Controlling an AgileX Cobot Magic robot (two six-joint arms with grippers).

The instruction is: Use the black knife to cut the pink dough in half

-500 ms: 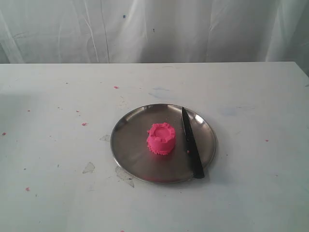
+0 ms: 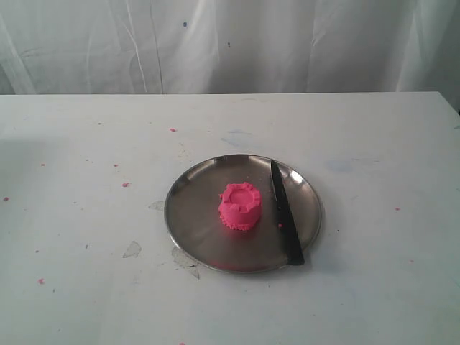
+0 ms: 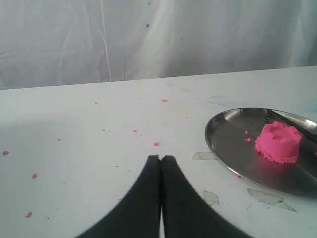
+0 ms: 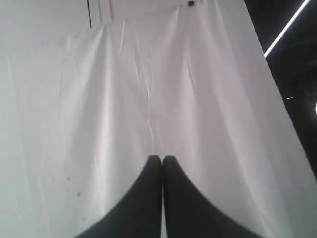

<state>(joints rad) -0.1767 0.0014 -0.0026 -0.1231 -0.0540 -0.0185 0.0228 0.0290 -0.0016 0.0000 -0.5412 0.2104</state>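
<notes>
The pink dough (image 2: 241,206) stands as one squat cylinder with a dented top in the middle of a round steel plate (image 2: 194,215). The black knife (image 2: 286,213) lies on the plate's right side, tip toward the back, handle over the front rim. Neither arm shows in the exterior view. In the left wrist view my left gripper (image 3: 160,157) is shut and empty above the bare table, with the pink dough (image 3: 278,142) and the steel plate (image 3: 223,144) off to one side. My right gripper (image 4: 162,157) is shut and empty, facing only a white curtain.
The white table (image 2: 86,237) carries scattered tiny pink specks (image 2: 125,185) and a few clear tape scraps (image 2: 132,249) near the plate. A white curtain (image 2: 230,43) hangs behind the table's far edge.
</notes>
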